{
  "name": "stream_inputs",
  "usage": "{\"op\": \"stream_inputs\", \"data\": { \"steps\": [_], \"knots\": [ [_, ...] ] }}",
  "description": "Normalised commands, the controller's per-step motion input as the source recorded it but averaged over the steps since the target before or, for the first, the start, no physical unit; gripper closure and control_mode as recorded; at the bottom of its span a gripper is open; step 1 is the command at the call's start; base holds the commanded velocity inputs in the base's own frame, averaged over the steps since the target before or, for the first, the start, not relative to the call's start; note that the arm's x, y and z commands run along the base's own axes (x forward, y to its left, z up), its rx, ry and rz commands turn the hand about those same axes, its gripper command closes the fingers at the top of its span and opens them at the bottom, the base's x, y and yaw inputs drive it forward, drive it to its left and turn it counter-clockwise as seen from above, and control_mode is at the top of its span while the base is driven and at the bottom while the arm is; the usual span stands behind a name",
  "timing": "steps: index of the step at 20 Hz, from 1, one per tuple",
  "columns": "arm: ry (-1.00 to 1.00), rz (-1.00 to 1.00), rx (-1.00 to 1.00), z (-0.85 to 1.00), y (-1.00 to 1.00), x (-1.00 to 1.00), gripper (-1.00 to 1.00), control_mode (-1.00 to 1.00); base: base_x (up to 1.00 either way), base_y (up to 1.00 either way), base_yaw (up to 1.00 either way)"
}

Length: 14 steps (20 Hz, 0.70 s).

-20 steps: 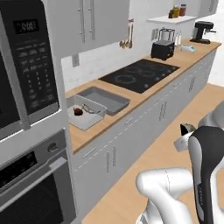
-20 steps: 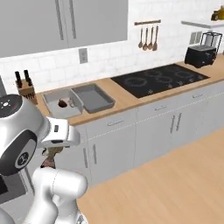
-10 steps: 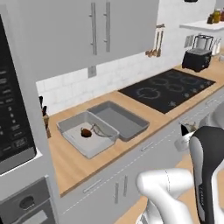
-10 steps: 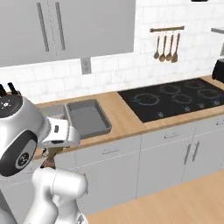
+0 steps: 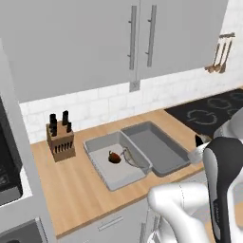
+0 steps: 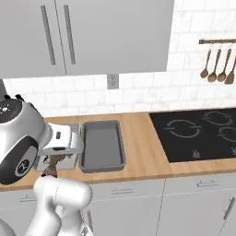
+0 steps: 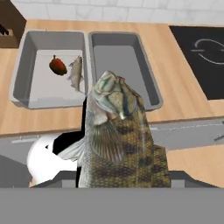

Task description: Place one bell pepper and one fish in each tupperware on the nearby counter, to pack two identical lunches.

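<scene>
My gripper is shut on a grey-brown fish, which rises large and close in the hand view and hides the fingertips. It hangs in front of the counter, short of the trays. The lighter tupperware holds a red bell pepper and a second small fish side by side. Beside it on the right, the darker tupperware has nothing in it. In the left base view the same pepper lies in the lighter tray, next to the darker tray.
A wooden knife block stands on the counter left of the trays. A black cooktop lies to the right, with utensils hanging on the tiled wall. Grey wall cabinets hang above the counter, white cabinet fronts stand below.
The whole picture has shifted: the base has driven along the counter, so the two trays now sit near and centred. The fish stays in my gripper.
</scene>
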Motion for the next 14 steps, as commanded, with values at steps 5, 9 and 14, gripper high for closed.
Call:
{"op": "stream_inputs", "data": {
  "steps": [5, 9, 14],
  "knots": [
    [0.0, 0.0, 0.0, 0.0, 0.0, 0.0, 1.0, 1.0, 0.91, -0.34, 0.38],
    [0.0, 0.0, 0.0, 0.0, 0.0, 0.0, 1.0, 1.0, 0.89, -0.14, 0.38],
    [-0.02, 0.14, 0.0, -0.56, -0.11, 0.62, 1.0, -1.0, 0.15, -0.01, 0.06]
  ]
}}
